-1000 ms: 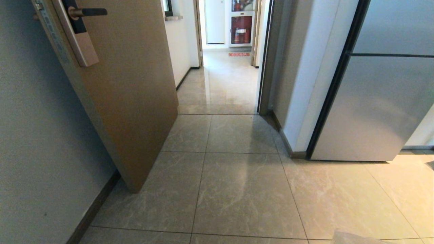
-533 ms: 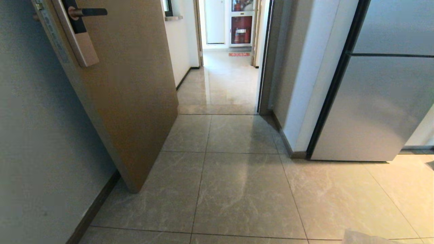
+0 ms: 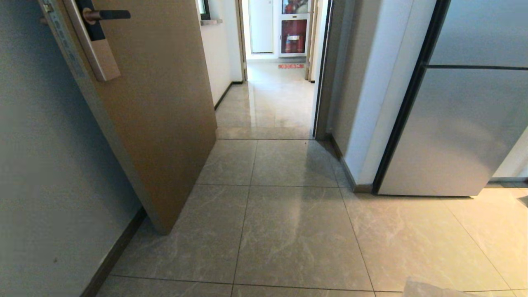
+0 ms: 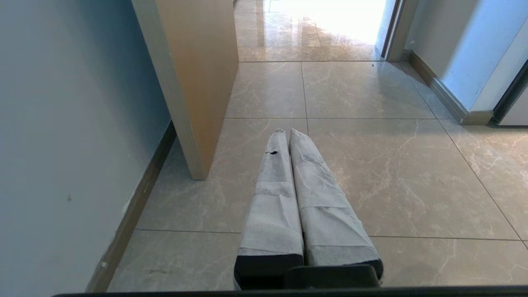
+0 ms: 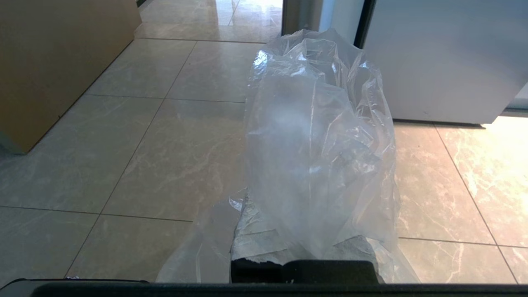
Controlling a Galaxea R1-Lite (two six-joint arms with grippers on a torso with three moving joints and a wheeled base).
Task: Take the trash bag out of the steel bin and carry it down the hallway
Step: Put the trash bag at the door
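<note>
r gripper (image 5: pixel 303 247) clamped tight on clear trash bag (image 5: pixel 317 148), bag draped over its fingers; l gripper (image 4: pixel 288 134) closed, empty, above hallway (image 3: pixel 272 103) tiles

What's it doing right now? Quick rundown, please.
Right gripper shut on trash bag. Left gripper shut, empty. Hallway ahead, open door on the left.

The see-through crinkly plastic trash bag (image 5: pixel 317 140) looked clear with white shine. The shiny stone floor tiles (image 3: pixel 297 231) were grey-beige with thin pale wavy lines. The flat wooden door (image 3: pixel 156 107) was tan. The left gripper (image 4: pixel 287 134) had fingers wrapped in light grey cloth with black bases
</note>
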